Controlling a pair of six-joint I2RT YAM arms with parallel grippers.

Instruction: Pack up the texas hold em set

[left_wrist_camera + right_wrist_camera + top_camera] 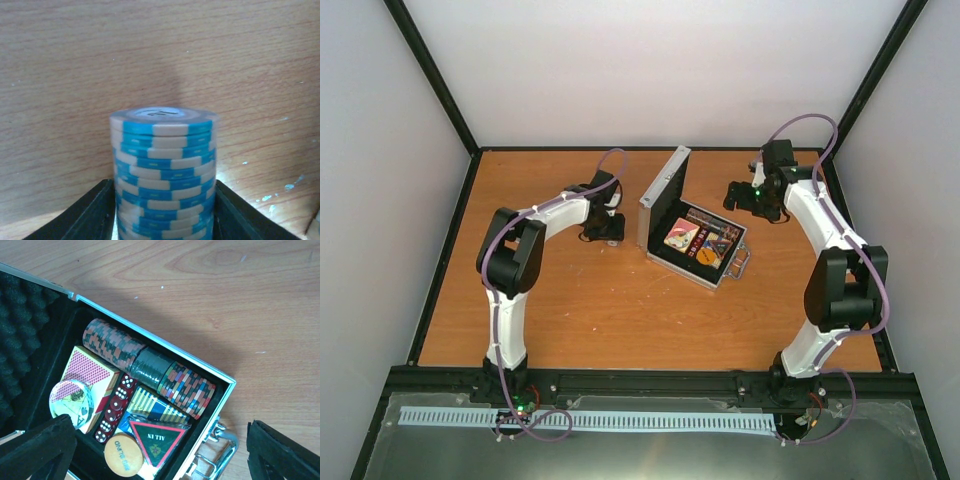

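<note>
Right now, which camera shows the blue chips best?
Left wrist view: the blue chips fill the frame as a tall stack between two fingers. In the top view the left end effector covers them, so I can't make them out. The right wrist view shows the open case, not them.

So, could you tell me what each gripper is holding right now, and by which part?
The left gripper clasps the blue-and-white chip stack by its lower sides; the right gripper is open, empty.

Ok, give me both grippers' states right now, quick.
Left gripper: closed on the blue chip stack.
Right gripper: open, holding nothing, above the open case.
</note>
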